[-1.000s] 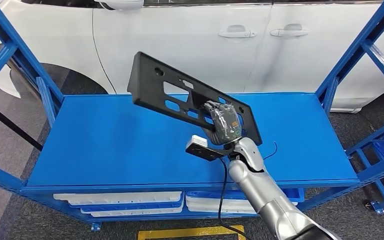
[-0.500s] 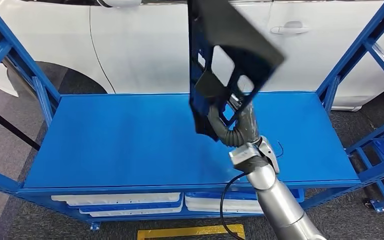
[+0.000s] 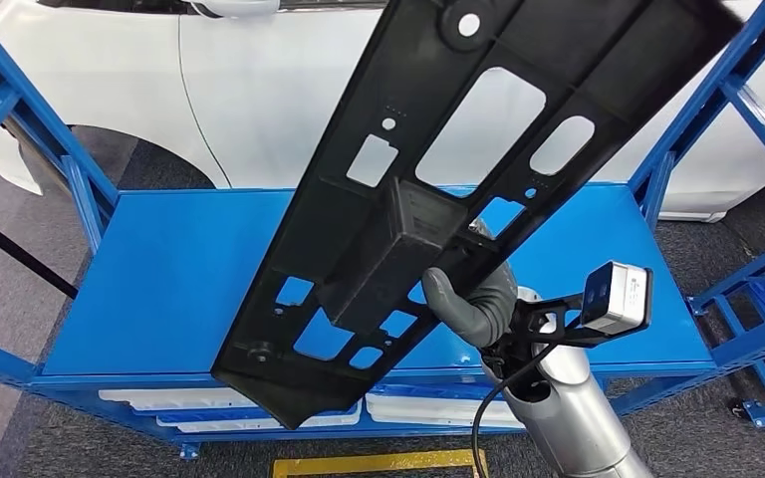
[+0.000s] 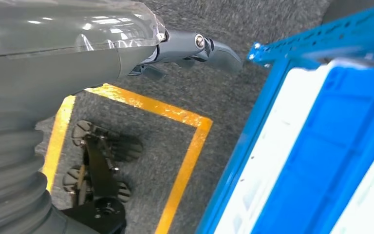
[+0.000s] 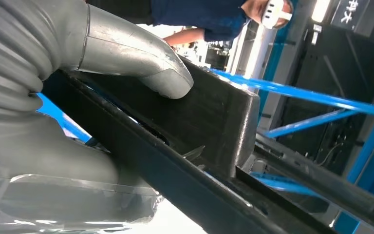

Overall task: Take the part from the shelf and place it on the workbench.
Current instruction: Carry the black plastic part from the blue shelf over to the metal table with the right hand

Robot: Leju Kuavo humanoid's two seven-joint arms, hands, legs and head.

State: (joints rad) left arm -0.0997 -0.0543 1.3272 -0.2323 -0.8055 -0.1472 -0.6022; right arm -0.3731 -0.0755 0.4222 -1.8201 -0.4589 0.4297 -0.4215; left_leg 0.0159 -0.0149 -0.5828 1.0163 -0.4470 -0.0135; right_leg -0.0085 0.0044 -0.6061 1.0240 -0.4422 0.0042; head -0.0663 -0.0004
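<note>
Right robot hand clamped on a long black part, grey thumb pressed flat against the raised box-like block on its surface, seen close up from the right wrist. Held up in the air above the blue shelf, well off its surface, tilted on a steep diagonal running from low near the shelf's front edge up toward the far right corner. Pierced with rectangular and rounded cut-outs and a few small round holes, showing white car body and blue shelf through them. Behind the shelf, parked side-on, with door handles and a dark wheel arch. Blue uprights framing the shelf on both sides; white trays stacked on the lower level under the top deck. Silver right forearm rising from below, carrying a small grey wrist camera on a black bracket, with a black cable looping beneath. Left robot hand hanging low beside the shelf over grey carpet and yellow floor tape, dark fingers extended and gripping nothing. Person in a blue top standing in the background of the right wrist view.
</note>
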